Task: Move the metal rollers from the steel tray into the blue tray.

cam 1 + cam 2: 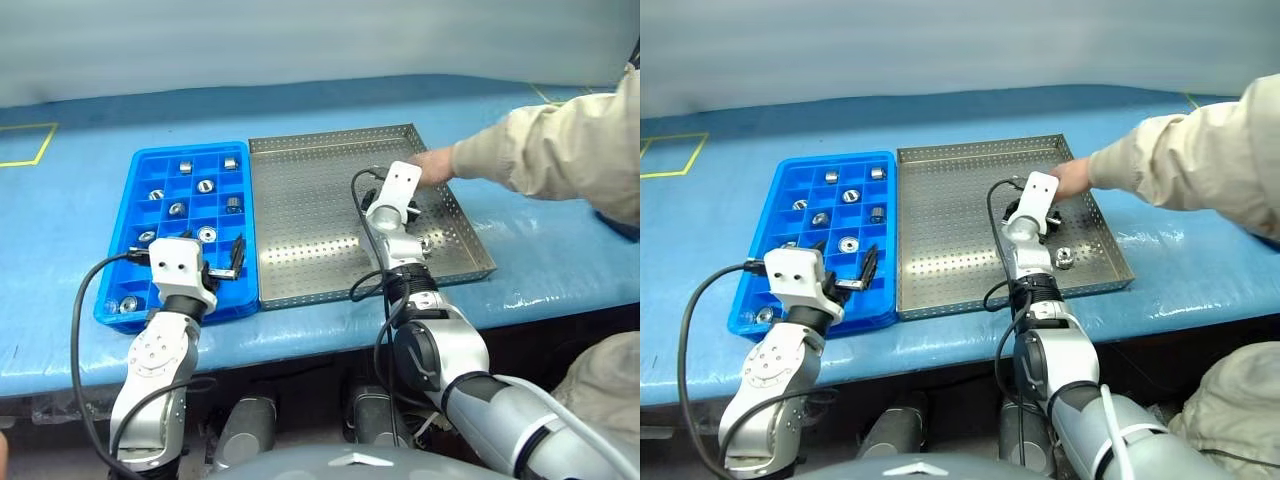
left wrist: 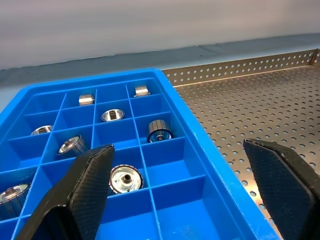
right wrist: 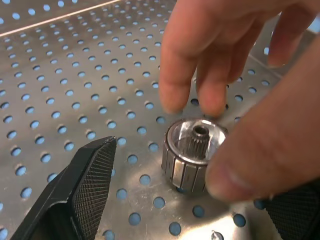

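A roller (image 3: 194, 156) stands on end on the steel tray (image 1: 300, 215) between the spread fingers of the right gripper (image 3: 192, 200), untouched by them; a person's hand (image 3: 235, 75) closes round it, a blurred thumb hiding its near side; another roller (image 1: 1064, 258) lies near the tray's right rim; the left gripper (image 2: 182, 195), fingers wide apart and empty, hovers over the blue tray (image 1: 140, 195), whose compartments hold more rollers (image 2: 125, 179).

The person's hand (image 3: 235, 85) covers part of the roller (image 3: 192, 155) on the steel tray (image 3: 60, 85) and runs off the picture's edge. The right gripper's (image 3: 195, 200) far finger is mostly cut off. The person's arm (image 1: 560, 150) leaves the frame.
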Tool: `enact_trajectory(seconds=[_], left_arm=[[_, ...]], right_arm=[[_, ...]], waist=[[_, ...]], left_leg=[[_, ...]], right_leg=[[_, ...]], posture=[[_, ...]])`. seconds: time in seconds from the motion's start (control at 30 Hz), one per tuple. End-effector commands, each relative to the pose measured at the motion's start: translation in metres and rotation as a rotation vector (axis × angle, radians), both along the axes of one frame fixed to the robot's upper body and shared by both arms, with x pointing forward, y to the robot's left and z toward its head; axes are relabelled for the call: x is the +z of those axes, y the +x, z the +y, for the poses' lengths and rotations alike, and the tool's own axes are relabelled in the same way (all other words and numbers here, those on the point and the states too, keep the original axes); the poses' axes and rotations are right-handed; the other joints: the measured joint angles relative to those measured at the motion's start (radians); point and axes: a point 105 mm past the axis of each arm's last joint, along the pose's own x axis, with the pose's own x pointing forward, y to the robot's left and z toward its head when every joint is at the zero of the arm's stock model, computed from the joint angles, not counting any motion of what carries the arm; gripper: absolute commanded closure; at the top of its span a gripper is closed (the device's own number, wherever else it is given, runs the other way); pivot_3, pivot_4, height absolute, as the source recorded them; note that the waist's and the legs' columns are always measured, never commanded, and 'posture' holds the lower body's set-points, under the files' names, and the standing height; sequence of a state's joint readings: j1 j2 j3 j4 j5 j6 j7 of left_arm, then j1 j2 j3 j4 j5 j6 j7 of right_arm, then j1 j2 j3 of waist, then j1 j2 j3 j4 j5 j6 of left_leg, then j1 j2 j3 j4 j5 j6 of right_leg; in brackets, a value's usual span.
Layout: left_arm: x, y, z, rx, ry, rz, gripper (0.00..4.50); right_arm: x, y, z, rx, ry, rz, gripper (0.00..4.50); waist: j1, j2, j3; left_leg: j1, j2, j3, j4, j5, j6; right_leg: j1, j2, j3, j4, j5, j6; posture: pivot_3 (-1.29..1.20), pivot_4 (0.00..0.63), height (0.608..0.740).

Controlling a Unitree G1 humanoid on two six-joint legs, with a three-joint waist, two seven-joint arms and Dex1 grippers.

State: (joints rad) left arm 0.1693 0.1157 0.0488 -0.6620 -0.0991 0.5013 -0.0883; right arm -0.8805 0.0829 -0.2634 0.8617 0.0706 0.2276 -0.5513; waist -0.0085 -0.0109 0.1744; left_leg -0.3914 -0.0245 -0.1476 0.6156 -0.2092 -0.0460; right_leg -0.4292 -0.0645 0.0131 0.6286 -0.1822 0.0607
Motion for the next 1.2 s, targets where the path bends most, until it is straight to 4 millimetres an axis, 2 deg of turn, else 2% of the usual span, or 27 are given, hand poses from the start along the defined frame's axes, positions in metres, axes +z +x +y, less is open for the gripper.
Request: enact_trajectory(seconds=[0.03,1.07,1.2], left_arm=[[0.015,-0.004,-0.001,0.001,-0.002,-0.060,0.00],[0.011,-0.004,-0.004,-0.016,-0.006,-0.052,0.00],[0.011,-0.004,-0.005,-0.021,-0.005,-0.051,0.00]], right_arm=[[0.014,0.005,0.004,0.009,0.006,-0.050,0.17],[0.009,0.003,0.005,0.029,-0.010,-0.036,0.17],[0.020,0.007,0.017,0.114,0.001,-0.115,0.17]], waist=[[0.000,0.000,0.000],[0.006,0.000,0.000],[0.006,0.000,0.000]], left_leg=[[0.000,0.000,0.000,0.000,0.000,0.000],[0.000,0.000,0.000,0.000,0.000,0.000],[0.000,0.000,0.000,0.000,0.000,0.000]], right_leg=[[0.000,0.000,0.000,0.000,0.000,0.000],[0.000,0.000,0.000,0.000,0.000,0.000],[0.000,0.000,0.000,0.000,0.000,0.000]], posture=[[0.23,0.150,0.740],[0.22,0.150,0.740],[0.22,0.150,0.740]])
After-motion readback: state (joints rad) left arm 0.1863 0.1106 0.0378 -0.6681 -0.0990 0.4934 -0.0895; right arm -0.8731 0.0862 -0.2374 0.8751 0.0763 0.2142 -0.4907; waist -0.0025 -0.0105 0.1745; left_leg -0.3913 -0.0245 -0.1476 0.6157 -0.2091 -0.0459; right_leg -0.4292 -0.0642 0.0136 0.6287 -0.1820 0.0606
